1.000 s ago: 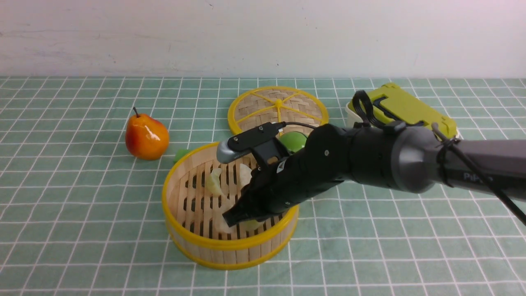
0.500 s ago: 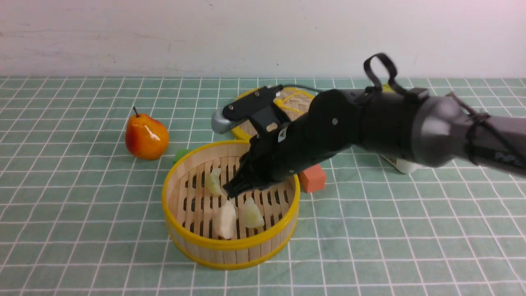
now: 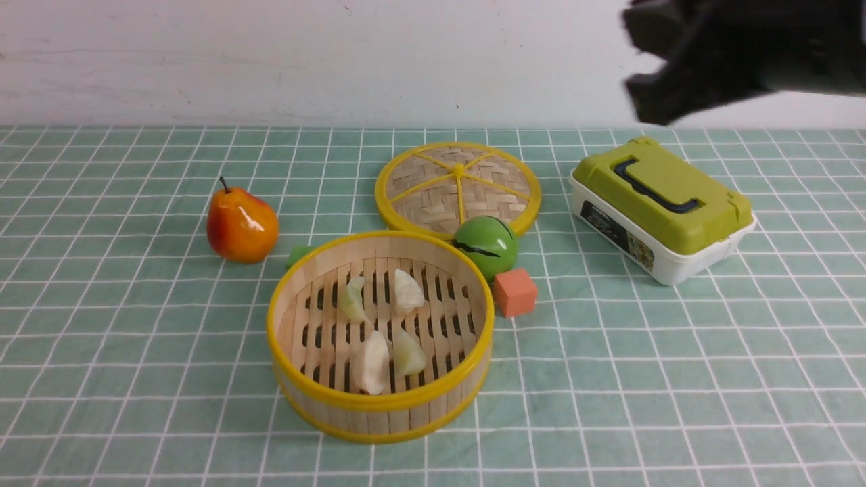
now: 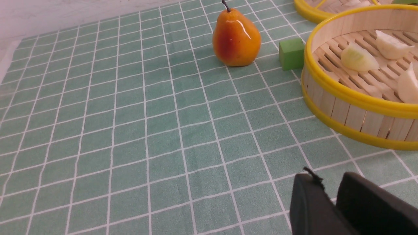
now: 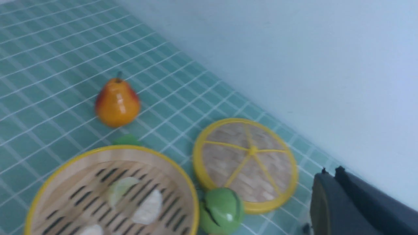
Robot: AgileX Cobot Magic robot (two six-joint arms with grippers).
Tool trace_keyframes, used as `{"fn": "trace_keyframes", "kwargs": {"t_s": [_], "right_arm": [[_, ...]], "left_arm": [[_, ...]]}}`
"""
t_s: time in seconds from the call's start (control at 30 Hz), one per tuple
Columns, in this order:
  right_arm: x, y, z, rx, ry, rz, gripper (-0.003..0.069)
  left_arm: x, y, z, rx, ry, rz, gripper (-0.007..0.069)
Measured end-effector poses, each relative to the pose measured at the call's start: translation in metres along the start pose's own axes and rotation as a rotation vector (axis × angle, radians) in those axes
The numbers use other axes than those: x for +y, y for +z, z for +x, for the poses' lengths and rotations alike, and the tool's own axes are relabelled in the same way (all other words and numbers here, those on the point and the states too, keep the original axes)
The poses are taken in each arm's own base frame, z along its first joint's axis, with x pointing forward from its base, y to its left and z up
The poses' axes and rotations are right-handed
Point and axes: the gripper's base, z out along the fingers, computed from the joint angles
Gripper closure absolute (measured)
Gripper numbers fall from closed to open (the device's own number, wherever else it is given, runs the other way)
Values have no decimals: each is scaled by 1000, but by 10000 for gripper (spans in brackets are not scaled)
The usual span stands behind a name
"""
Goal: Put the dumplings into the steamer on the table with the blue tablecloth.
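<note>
On the table with the blue tablecloth (image 3: 135, 379), at the left, stands a glossy orange-red pear (image 3: 241, 226), and beside it a small green block (image 3: 298, 255) peeks out from behind the steamer (image 3: 379, 406). The left gripper (image 4: 333, 204) shows only in its own wrist view, raised over bare cloth and well apart from the steamer; its dark fingers sit close together with a thin gap between them and nothing in them, though whether they count as closed or slightly parted I cannot tell. In the middle, the steamer, a round bamboo basket with yellow rims and a slotted floor, holds all four dumplings (image 3: 371, 362): two toward the far side, two near the front wall, lying close together. They are pale, pleated crescents, whitish to faintly green and a little translucent. No dumpling shows on the cloth, so the task looks finished, with only the arms left to clear. Behind the steamer lies the flat woven lid (image 3: 458, 186), with a green round toy (image 3: 486, 246) and an orange cube (image 3: 515, 291) just right of the basket. Farther right sits a white box with a green lid (image 3: 659, 210). The right gripper (image 3: 653, 74) hangs high at the top right, blurred, its jaws closed and holding nothing.
</note>
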Motion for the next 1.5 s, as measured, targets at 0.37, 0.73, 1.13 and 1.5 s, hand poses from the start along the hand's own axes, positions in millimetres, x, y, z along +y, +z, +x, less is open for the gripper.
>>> {"fn": "trace_keyframes", "kwargs": {"t_s": [0.37,0.73,1.13,1.5], "right_arm": [[15,-70,139,-151,285,-105,666],[48,-74,198,-86,325,-385,661],[13,-138,220,-427,389,-130,661],[6,-137,256,-343,383,166,661]], "left_arm": [[0,0,0,1,0,-1,491],[0,0,0,3,0,-2,489],[0,0,0,4,0,-2,477],[1,0,2,19,0,-9,468]]}}
